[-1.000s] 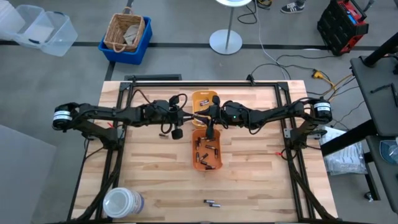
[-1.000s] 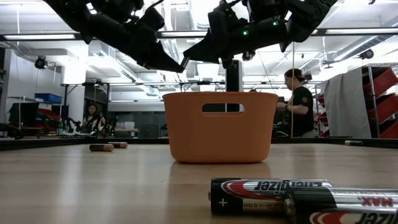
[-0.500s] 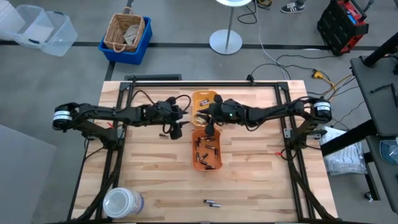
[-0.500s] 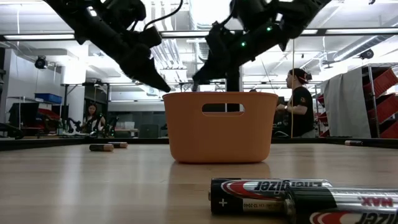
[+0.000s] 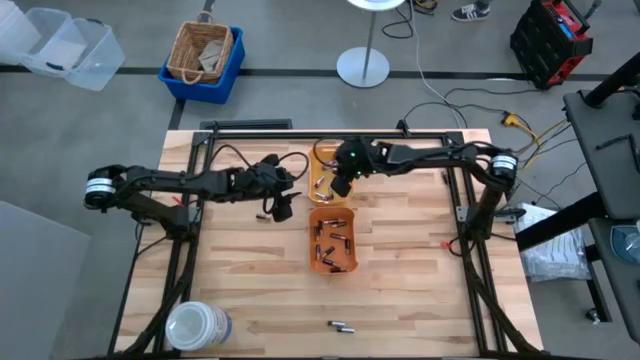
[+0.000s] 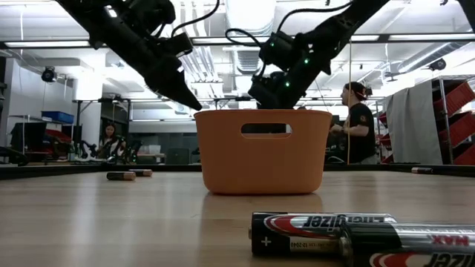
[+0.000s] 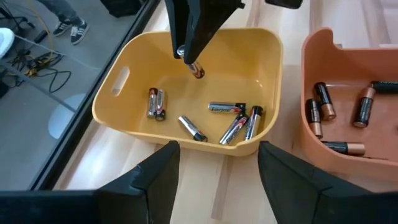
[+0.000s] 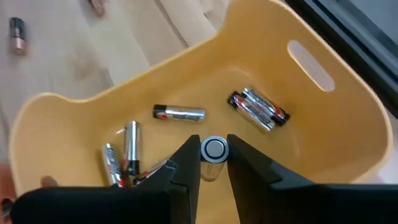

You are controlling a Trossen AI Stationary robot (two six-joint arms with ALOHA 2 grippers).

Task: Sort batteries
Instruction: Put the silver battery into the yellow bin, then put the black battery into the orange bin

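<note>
Yellow tray, silver batteries.

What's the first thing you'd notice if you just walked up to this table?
The right tool hangs over the yellow tray at the far middle of the table, pinching one battery end-down above the silver ones lying inside. Just nearer sits the orange tray, holding copper-tipped batteries. The left tool waits open beside both trays.

Grey floor, wicker basket, clear bins
</note>
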